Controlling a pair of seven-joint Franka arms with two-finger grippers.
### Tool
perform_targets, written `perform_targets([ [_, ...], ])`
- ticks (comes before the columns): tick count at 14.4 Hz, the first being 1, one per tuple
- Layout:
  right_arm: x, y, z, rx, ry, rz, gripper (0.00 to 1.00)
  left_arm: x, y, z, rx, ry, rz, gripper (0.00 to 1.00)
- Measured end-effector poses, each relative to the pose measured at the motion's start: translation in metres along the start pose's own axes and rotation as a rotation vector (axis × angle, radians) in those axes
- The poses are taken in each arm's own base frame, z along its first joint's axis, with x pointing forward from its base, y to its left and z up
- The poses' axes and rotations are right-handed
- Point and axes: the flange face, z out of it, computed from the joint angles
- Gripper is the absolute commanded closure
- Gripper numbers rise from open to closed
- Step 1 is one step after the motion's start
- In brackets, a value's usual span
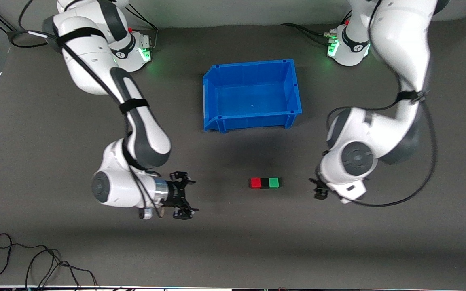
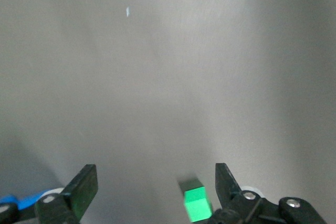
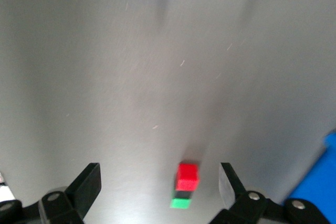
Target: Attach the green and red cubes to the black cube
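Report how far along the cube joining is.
Done, it seems: the red cube, black cube and green cube sit in one touching row. In hand: nothing; the left pincer and right pincer are open, apart from the row. Left: nothing visible.

My left tool [image 1: 321,190] sits largely hidden beneath my own wrist; the green cube [image 2: 197,205] is cut off at my left wrist view's edge.
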Motion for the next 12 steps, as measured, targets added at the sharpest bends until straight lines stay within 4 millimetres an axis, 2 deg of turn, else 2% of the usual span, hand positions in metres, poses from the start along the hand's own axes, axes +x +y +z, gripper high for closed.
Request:
perform_targets([
  [1, 0.014, 0.004, -0.016, -0.020, -0.002, -0.021, 0.00, 0.019, -0.013, -0.023, -0.015, 0.002, 0.074, 0.00],
  [3, 0.039, 0.014, -0.055, -0.039, 0.009, -0.070, 0.00, 0.055, -0.041, -0.053, -0.031, 0.009, 0.219, 0.00],
  [6, 0.073, 0.041, -0.118, -0.061, 0.030, -0.175, 0.00, 0.116, -0.087, -0.077, -0.036, 0.013, 0.498, 0.00],
  [8, 0.098, 0.064, -0.156, -0.091, 0.053, -0.255, 0.00, 0.147, -0.115, -0.093, -0.037, -0.001, 0.692, 0.00],
  [10, 0.120, 0.083, -0.194, -0.124, 0.100, -0.350, 0.00, 0.152, -0.130, -0.112, -0.051, 0.017, 0.910, 0.00],
  [12, 0.134, 0.100, -0.227, -0.160, 0.159, -0.458, 0.00, 0.144, -0.134, -0.128, -0.069, 0.043, 1.073, 0.00],
])
